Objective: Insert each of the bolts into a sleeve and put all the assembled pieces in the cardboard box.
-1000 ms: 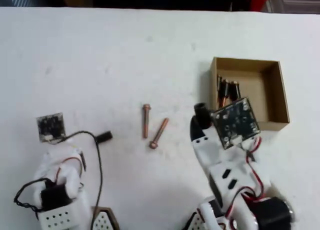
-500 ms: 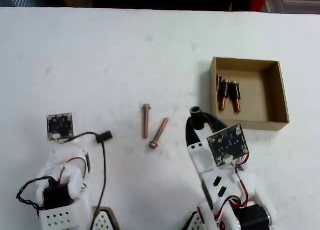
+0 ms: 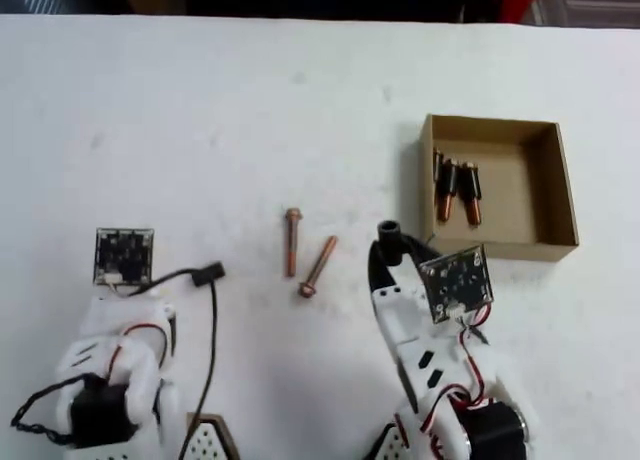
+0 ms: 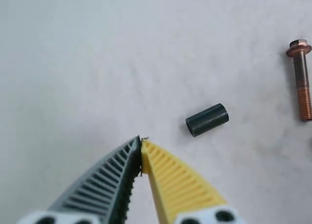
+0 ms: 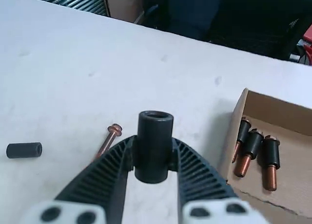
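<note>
- The right hand (image 5: pixel 154 142) is clamping the held sleeve (image 5: pixel 155 129) between its two dark fingers. The sleeve is black and is standing upright with its bore facing up.
- The left hand (image 4: pixel 141 141) is hovering low over the white surface (image 4: pixel 73 63). Its grey and yellow fingers are pressed together at the tips and are gripping nothing.
- The loose sleeve (image 4: pixel 207 120), also black, is lying on its side on the surface. It is sitting just ahead of the left hand's tips, off to one side and not touching them.
- The first bolt (image 3: pixel 292 242) and the second bolt (image 3: pixel 318 266), both copper, are lying loose between the two hands. They are near each other but apart, and the second bolt is lying nearer the right hand.
- The cardboard box (image 3: pixel 490 123) is sitting open, ahead of the right hand and to its right.
- Three assembled pieces (image 3: pixel 455 188) are lying side by side in the box, on the side nearest the right hand.
</note>
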Robot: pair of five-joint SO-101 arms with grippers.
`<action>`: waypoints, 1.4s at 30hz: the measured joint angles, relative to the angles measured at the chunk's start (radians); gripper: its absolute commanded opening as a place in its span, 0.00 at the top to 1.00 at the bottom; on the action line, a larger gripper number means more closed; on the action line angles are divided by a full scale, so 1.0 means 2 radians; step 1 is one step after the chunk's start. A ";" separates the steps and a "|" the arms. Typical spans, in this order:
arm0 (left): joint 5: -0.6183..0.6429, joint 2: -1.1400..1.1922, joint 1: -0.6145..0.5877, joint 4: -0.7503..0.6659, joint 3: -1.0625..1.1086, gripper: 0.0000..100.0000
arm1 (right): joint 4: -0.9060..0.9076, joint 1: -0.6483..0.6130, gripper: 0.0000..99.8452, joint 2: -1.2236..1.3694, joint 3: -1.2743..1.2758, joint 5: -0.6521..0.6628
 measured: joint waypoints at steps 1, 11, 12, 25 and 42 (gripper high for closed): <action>-0.001 0.000 0.000 0.003 -0.008 0.98 | -0.005 -0.001 0.98 0.003 0.006 -0.005; -0.048 0.042 0.000 0.004 -0.075 0.98 | -0.101 0.000 0.98 0.004 0.099 -0.047; -0.048 0.063 0.000 0.004 -0.090 0.98 | -0.111 0.000 0.98 0.004 0.105 -0.049; 0.008 0.373 0.127 0.004 -0.227 0.97 | -0.209 0.000 0.98 0.005 0.181 -0.054; 0.107 0.677 0.271 0.004 -0.404 0.97 | -0.328 0.043 0.98 0.005 0.249 -0.054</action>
